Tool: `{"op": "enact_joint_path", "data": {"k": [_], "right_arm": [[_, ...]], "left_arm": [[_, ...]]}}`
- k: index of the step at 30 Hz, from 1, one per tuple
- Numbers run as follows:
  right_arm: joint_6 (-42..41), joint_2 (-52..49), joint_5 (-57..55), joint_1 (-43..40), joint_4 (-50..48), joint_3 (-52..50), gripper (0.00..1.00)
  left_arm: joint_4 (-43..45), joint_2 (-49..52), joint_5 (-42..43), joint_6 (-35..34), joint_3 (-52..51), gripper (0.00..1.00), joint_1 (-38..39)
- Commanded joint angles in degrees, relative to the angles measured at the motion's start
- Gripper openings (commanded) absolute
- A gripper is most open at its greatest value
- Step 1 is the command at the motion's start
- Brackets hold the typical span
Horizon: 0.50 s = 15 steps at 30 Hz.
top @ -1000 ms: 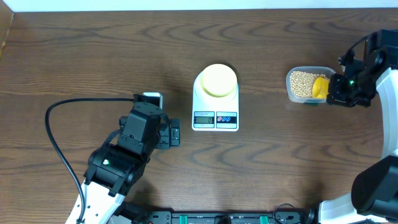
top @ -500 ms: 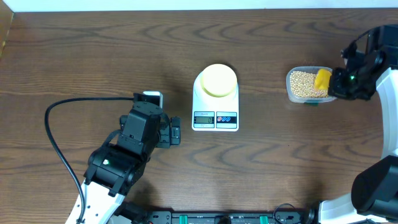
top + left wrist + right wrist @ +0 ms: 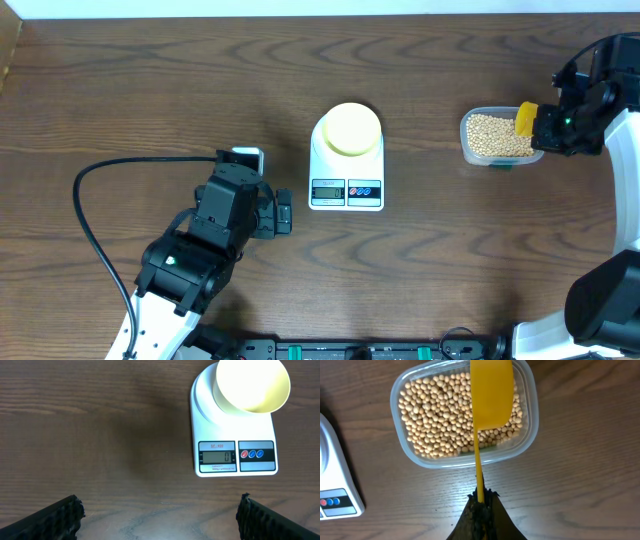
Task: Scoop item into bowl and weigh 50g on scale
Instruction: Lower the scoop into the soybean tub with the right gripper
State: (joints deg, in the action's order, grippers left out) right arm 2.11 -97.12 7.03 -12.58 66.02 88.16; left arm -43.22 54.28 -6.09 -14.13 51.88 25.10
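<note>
1. The left gripper (image 3: 160,519) is observed with its fingers spread wide, positioned left of the scale and over the table (image 3: 100,435).
2. The white digital scale (image 3: 235,467) is located mid-table, and 0 is shown on its display. The pale-yellow bowl (image 3: 251,385) is seated on its platform.
3. The soybeans (image 3: 440,415) are contained in a clear plastic tub (image 3: 532,430), well right of the scale.
4. The yellow scoop (image 3: 491,390) is held over the soybeans, its handle pinched by the right gripper (image 3: 481,505).

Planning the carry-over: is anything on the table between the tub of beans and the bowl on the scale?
Nothing visible. Only bare table lies between the tub of beans and the bowl on the scale.
</note>
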Motion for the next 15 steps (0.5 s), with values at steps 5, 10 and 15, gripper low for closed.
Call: {"op": "enact_joint_path", "data": {"k": [5,10,15], "right_arm": [[2.89,0.24,-1.7,1.05,0.22,-1.33,0.01],[2.14,0.24,-2.45,1.07,-2.49,-4.26,0.01],[1.25,0.24,-3.87,1.05,-5.11,-7.23,0.01]], "left_arm": [[0.07,0.07,0.5,-5.27,0.0,1.0,-0.35],[0.26,0.07,0.46,-5.88,0.0,0.98,-0.35],[1.01,0.07,0.46,-5.88,0.0,0.98,-0.35]]}}
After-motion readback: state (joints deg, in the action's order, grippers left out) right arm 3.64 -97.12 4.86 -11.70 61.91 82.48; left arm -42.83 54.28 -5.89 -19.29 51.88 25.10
